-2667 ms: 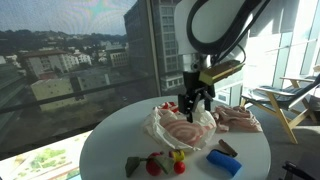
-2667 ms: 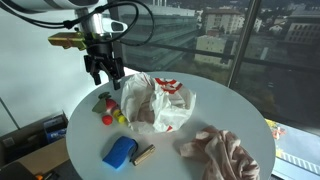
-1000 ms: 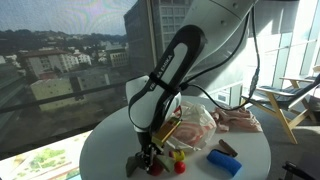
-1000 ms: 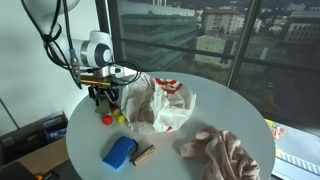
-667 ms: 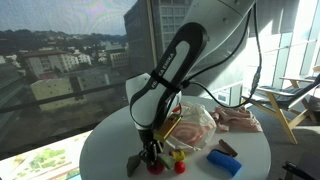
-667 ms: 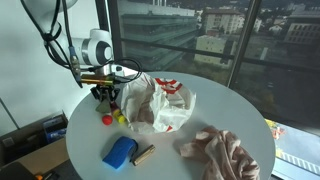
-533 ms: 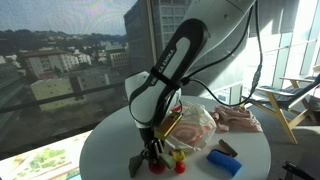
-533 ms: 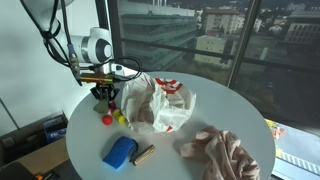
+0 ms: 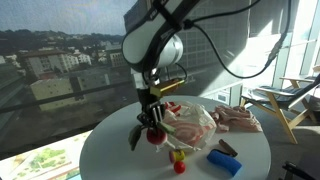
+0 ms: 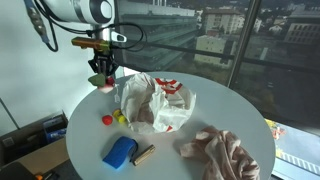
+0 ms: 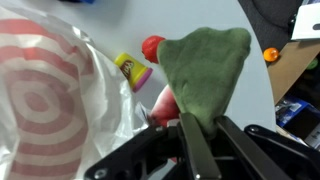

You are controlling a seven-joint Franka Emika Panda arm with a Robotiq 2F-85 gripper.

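The pincer (image 9: 153, 124) is clamped on a red toy fruit with a green felt leaf (image 11: 205, 65). A crinkled white plastic bag with red rings (image 11: 50, 90) lies just beside and below it.

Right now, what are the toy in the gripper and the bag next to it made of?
The toy held in the gripper: green part looks like felt, matte and fuzzy; red part smoother, possibly plastic, hard to tell. The bag: thin plastic film, translucent, glossy, crinkled, with red printed rings.
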